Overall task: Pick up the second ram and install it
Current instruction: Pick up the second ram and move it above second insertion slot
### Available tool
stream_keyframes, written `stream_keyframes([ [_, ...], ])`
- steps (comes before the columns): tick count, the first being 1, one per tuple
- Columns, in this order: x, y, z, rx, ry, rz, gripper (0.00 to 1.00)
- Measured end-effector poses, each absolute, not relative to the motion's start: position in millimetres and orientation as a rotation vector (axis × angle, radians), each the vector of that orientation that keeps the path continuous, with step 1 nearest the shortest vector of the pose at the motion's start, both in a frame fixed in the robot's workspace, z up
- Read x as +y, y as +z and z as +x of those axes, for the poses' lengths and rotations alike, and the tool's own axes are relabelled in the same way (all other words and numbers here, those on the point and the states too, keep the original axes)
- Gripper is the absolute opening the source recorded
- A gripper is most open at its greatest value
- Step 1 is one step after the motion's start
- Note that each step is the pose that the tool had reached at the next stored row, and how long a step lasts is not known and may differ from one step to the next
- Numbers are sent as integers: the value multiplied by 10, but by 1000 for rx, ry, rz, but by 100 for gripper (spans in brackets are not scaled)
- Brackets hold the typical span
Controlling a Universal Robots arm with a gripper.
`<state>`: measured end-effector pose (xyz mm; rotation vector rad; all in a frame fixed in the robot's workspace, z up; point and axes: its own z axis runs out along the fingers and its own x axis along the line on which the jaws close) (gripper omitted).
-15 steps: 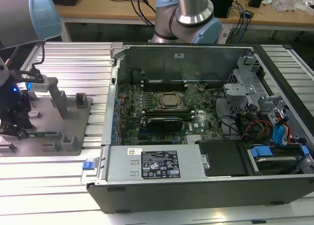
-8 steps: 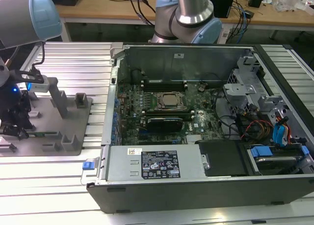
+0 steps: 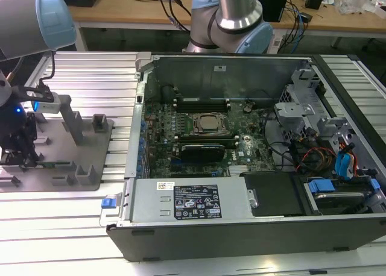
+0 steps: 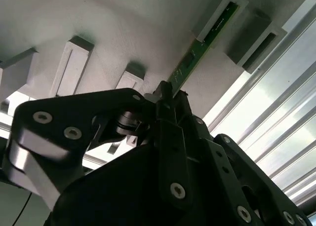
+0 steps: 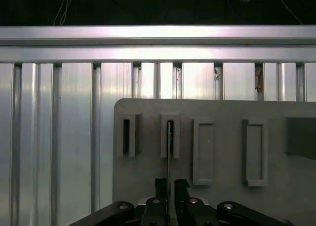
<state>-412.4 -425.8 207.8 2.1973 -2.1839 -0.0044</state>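
Observation:
The second ram (image 4: 197, 51) is a thin green stick with dark chips, standing on edge in a slot block of the grey tray (image 3: 90, 149). In the first wrist view the second ram (image 5: 169, 152) appears edge-on, running from its slot block down between my fingertips. My gripper (image 5: 169, 185) is closing on the near end of the stick, one finger (image 5: 160, 186) on each side. In the second wrist view the gripper (image 4: 168, 95) meets the stick's lower end. In the exterior view the gripper (image 3: 23, 155) hangs over the tray at the exterior view's left.
An open computer case (image 3: 253, 228) fills the middle and the exterior view's right, with the CPU socket (image 3: 208, 124) and black memory slots (image 3: 202, 144) on its motherboard. Upright grey blocks (image 3: 75, 125) stand on the tray. The ribbed aluminium table (image 5: 59, 112) surrounds it.

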Motion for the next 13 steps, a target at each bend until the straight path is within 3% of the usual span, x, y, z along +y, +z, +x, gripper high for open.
stream_keyframes([
  [2, -4258, 2077, -4124, -2184, -4, 2197, 17],
  [3, -4258, 2077, -4124, -2184, -4, 2197, 9],
  [13, -4258, 2112, -4124, -2184, -4, 2197, 9],
])
